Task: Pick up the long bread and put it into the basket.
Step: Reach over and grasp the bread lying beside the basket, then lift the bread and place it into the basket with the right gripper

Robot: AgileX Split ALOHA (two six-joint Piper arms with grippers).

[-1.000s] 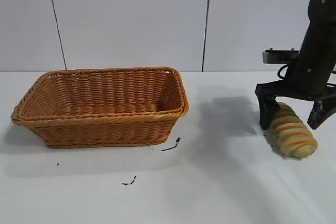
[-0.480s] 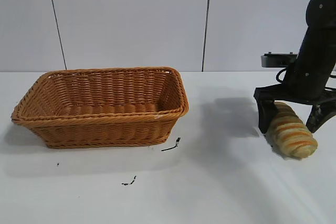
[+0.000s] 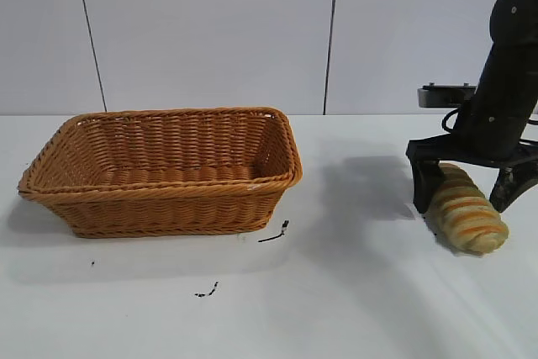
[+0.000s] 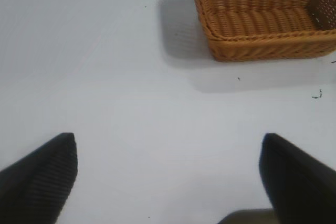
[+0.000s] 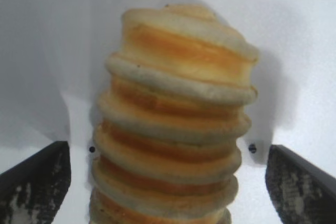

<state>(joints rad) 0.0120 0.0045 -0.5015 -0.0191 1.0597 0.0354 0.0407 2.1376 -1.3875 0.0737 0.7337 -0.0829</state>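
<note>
The long bread [image 3: 465, 211], tan with orange-brown stripes, lies on the white table at the far right. My right gripper [image 3: 466, 191] is open and straddles the bread's far end, one finger on each side, gaps showing on both sides. In the right wrist view the bread [image 5: 176, 124] fills the middle between the two dark fingertips [image 5: 37, 182]. The orange-brown wicker basket [image 3: 164, 203] stands at the left of the table, with nothing in it; it also shows in the left wrist view [image 4: 262, 45]. My left gripper [image 4: 168, 166] is open and empty over bare table, outside the exterior view.
Small dark specks [image 3: 274, 233] lie on the table in front of the basket's right corner, with more [image 3: 207, 291] nearer the front. A wide stretch of white table lies between the basket and the bread.
My right gripper has lowered slightly around the bread's far end over the last second. The bread, the basket and the left arm have not moved.
</note>
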